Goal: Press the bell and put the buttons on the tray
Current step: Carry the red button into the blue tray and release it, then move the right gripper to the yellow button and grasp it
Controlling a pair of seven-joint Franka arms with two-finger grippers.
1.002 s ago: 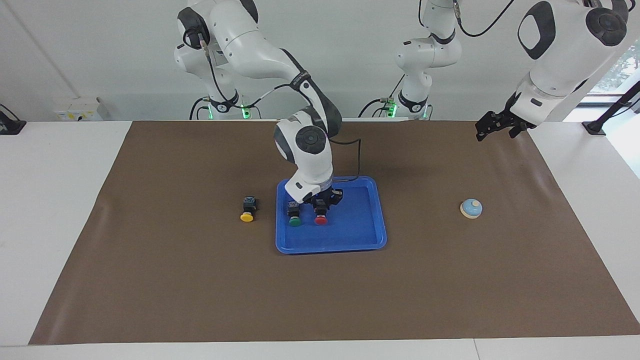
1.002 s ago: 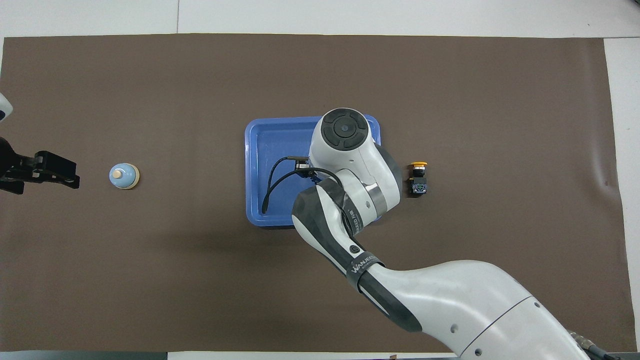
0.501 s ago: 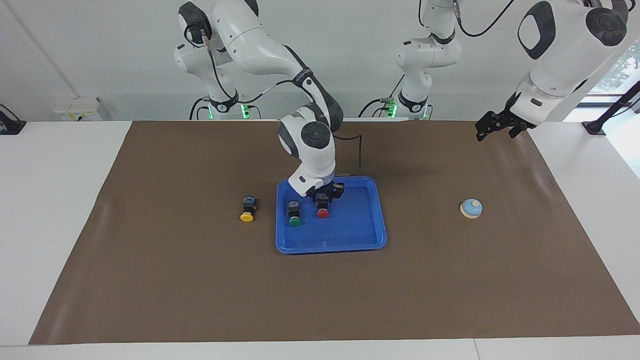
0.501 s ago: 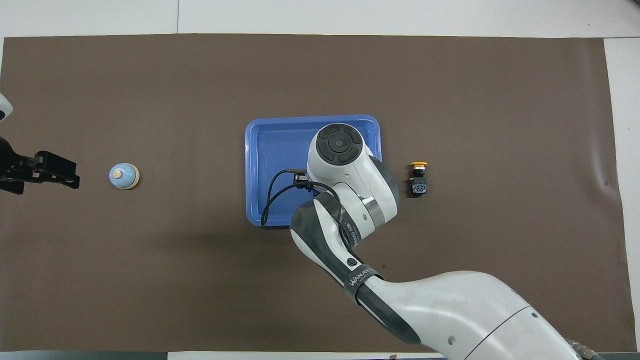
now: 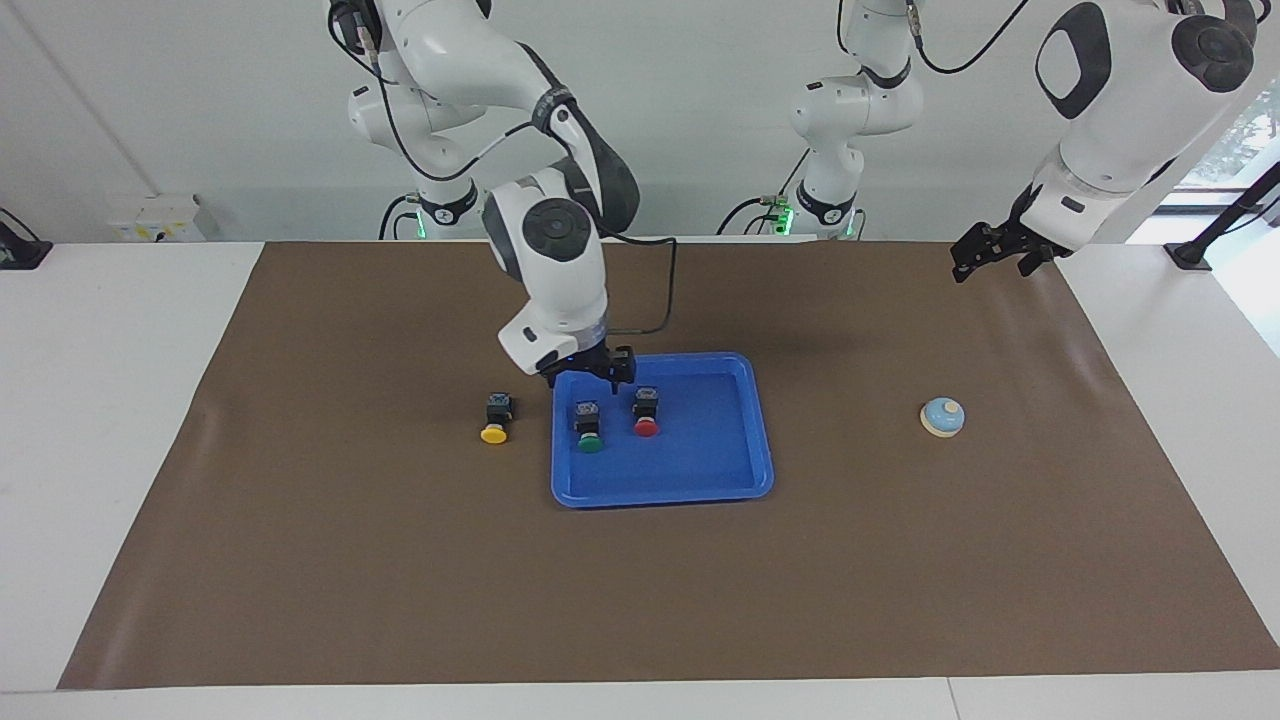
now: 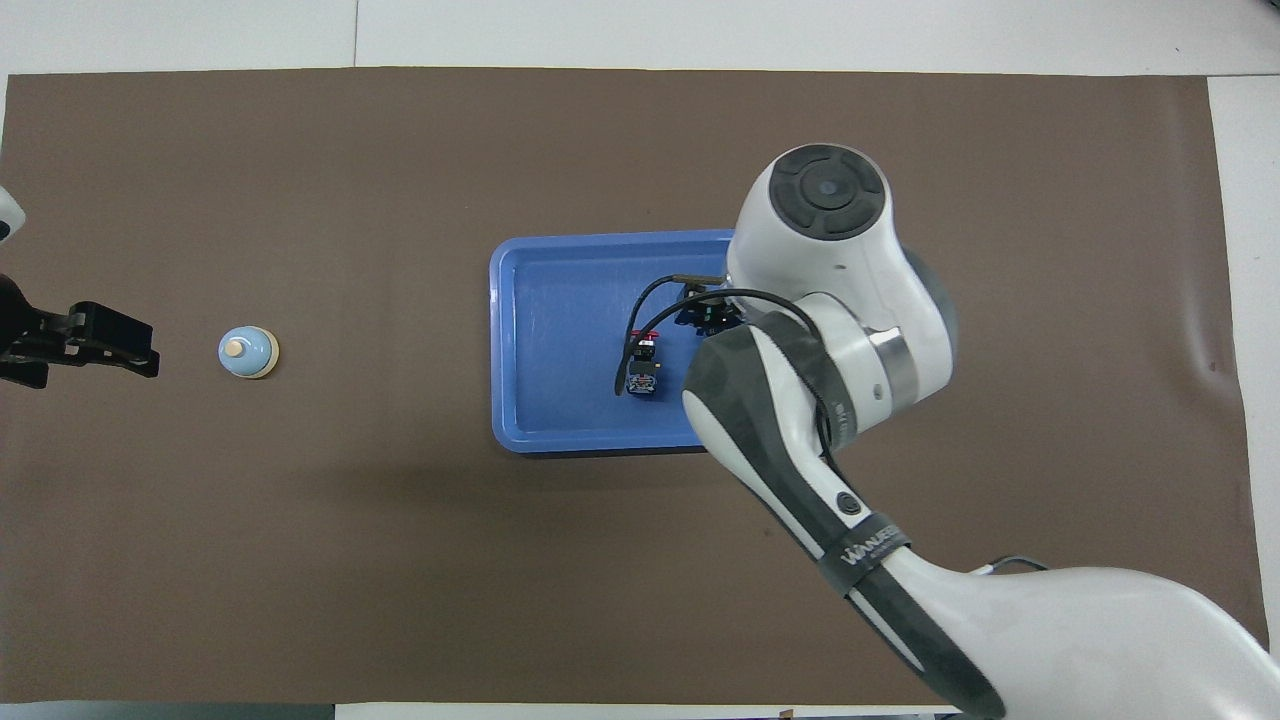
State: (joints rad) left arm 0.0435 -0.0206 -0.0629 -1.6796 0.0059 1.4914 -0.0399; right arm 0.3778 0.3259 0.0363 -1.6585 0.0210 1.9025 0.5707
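Across the tabletop [image 5: 130, 420] lies a brown mat [image 5: 400, 580], and we find the blue tray [image 5: 720, 470] near its middle. Over the tray's corner nearest the robots, toward the right arm's end, hangs the right end effector [image 5: 598, 375] — a second ago it was down on the red button [image 5: 646, 427], closed around it; now it has let go, lifted clear, and its fingers stand apart with nothing between them. So the red button rests in the tray beside the green button [image 5: 590, 443], the two close but not touching, and we judge two of the three placed. The yellow button [image 5: 494, 432] has not moved: it sits on the mat just beside the tray, toward the right arm's end, and looks to be next. The bell [image 5: 942, 417] stands well apart from the tray, toward the left arm's end; nothing shows whether it has been rung. The left end effector [image 5: 985, 255] waits over the mat's end toward the left arm, fingers open and empty, as before. For room, the tray's half toward the left arm is bare, and the mat around the yellow button is open — only the tray's raised rim needs crossing.
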